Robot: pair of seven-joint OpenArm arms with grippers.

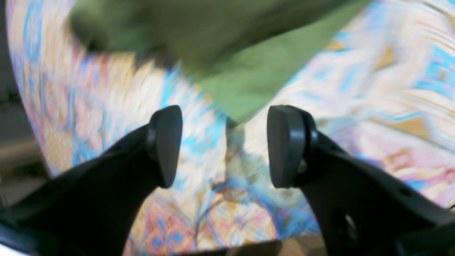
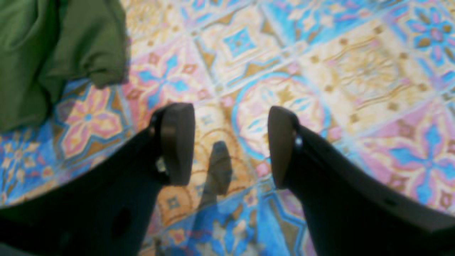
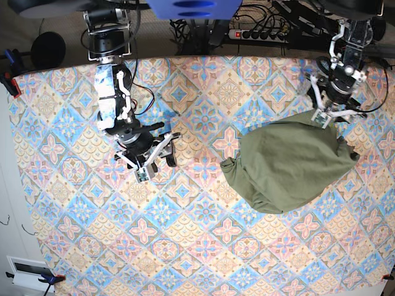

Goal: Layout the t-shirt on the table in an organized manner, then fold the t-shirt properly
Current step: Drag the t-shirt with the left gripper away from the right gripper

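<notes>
big table (image 3: 185,246) in blue, pink and cream diamond-tile cloth | wrinkly olive-green cotton t-shirt (image 3: 290,163) bunched in a heap on it | left gripper (image 3: 328,117) spread wide at the heap's edge, nothing pinched | right gripper (image 3: 152,161) spread too, over bare cloth, well apart from it

T-shirt (image 3: 289,166): olive-green, lying bunched in a rounded heap on the tabletop (image 3: 185,246), which is showing blue, pink and cream diamond tiles.
Left gripper (image 3: 329,116): hovering at the t-shirt's far edge, jaws spread, a corner of the t-shirt showing between them.
Right gripper (image 3: 156,165): hanging over bare cloth well apart from the t-shirt, on the side away from the left gripper, jaws standing apart on nothing.
Power strip (image 3: 262,34): lying beyond the tabletop's side edge.
</notes>
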